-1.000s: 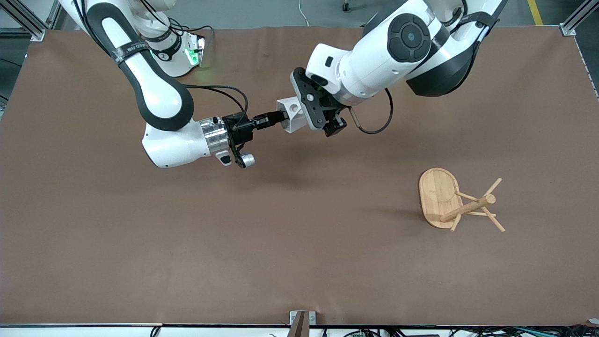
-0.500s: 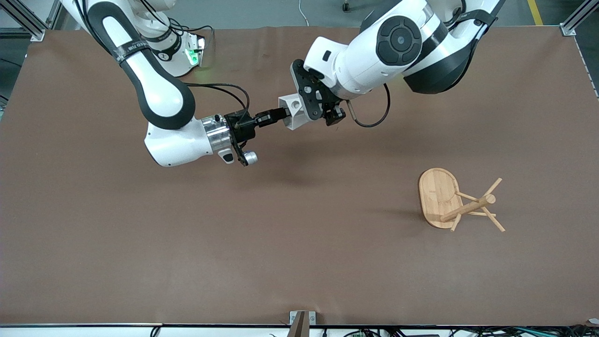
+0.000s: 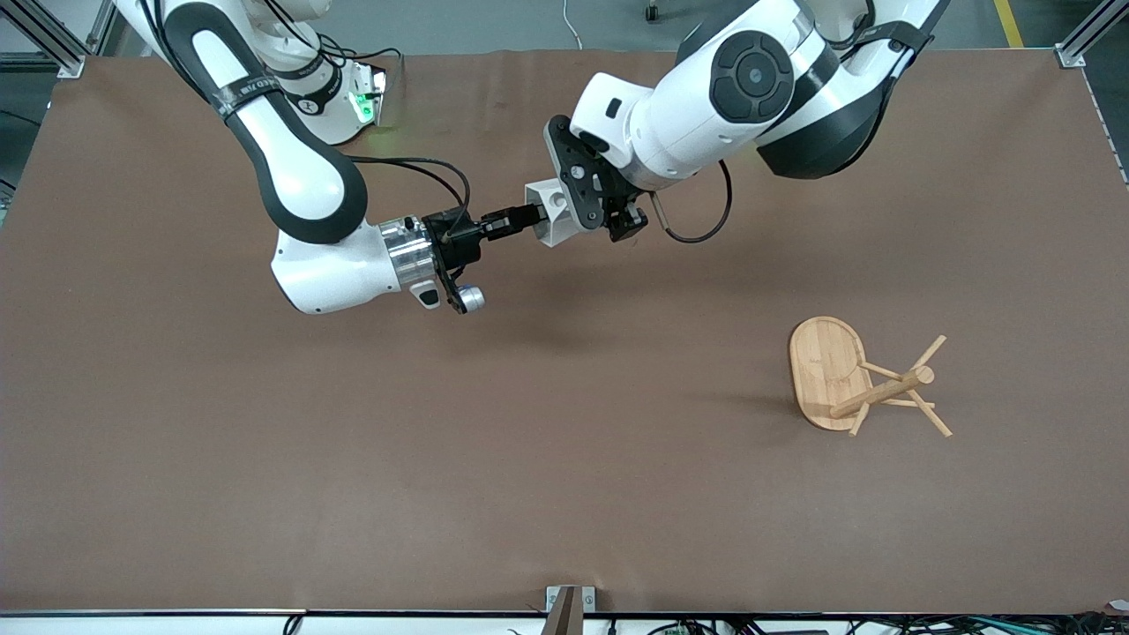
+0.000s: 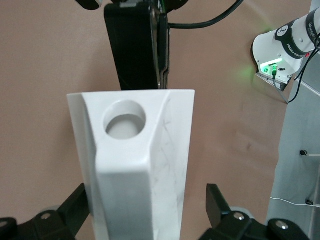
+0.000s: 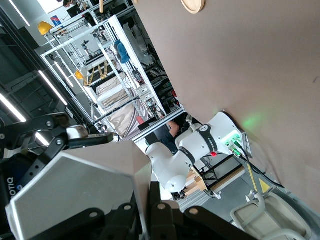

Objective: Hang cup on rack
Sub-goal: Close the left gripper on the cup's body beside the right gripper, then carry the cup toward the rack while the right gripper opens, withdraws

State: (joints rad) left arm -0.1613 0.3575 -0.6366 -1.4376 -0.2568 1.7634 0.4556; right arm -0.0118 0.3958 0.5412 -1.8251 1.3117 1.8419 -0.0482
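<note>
**Two hands on one cup, mid-air handover risk**

Nearest the front camera we see the rack (image 3: 869, 381), standing on the counter (image 3: 529, 459) toward the left arm's end, with nothing hanging on its pegs. It sits well apart from both hands, so we judge a long carry remains.

Farther up, the cup (image 3: 554, 212) is off the counter, pinched by its wall in the right hand (image 3: 527, 218), which is clamped tight on it. The left hand (image 3: 589, 210) straddles the cup body with fingers (image 4: 219, 202) spread wide on either side, not gripping in the left wrist view.

Risks, as we judge them: if the right hand lets go before the left hand closes firmly, the cup drops. The faceted walls could let it twist or slip in the squeeze. A skewed grasp would leave the tab hole (image 4: 125, 119) misaligned for a thin peg, or could knock the rack.
</note>
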